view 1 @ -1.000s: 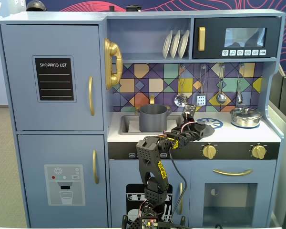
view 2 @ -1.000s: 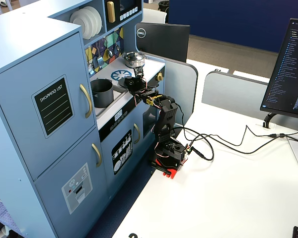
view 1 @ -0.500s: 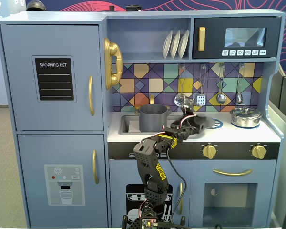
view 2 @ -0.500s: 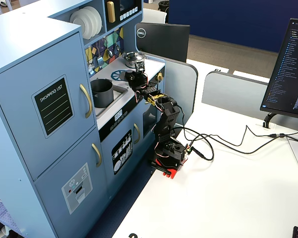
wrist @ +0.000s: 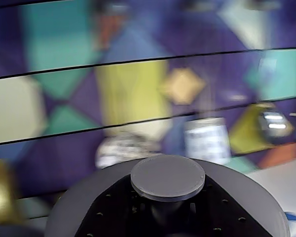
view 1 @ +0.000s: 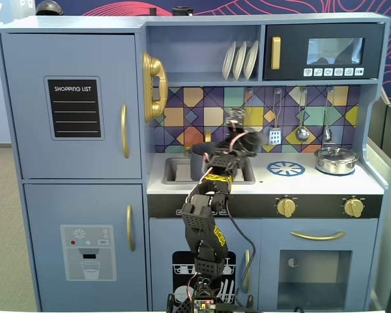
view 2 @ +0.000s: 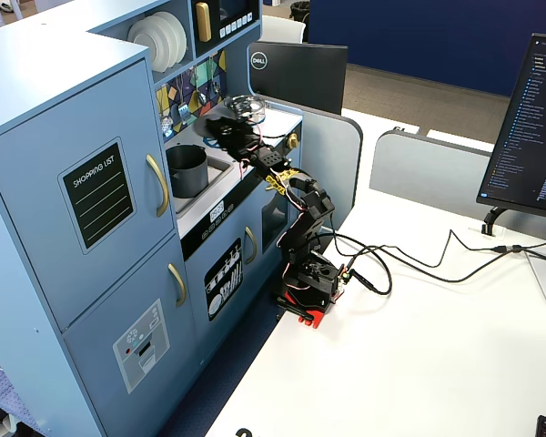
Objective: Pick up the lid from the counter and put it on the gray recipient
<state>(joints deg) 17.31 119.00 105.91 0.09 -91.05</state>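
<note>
One lid (wrist: 167, 177) is gripped by its knob in the closed pincer (view 1: 238, 140), raised near the table's (view 1: 300, 184) back edge, right of the gray recipient (view 2: 187, 169).

Both fixed views are bright, evenly lit and sharp, with soft shadows only. The steel pot (view 1: 337, 160) shows small glints. The wrist view is blurred behind the lid, the backsplash (wrist: 128, 94) smeared and out of focus.

You see: one gray pot (view 2: 187, 169) in sink, one lid (wrist: 167, 176), one steel pot (view 1: 336, 160), three white plates (view 1: 240, 60), four hanging utensils (view 1: 302, 116), two gold knobs (view 1: 286, 207), one arm (view 2: 302, 238).
</note>
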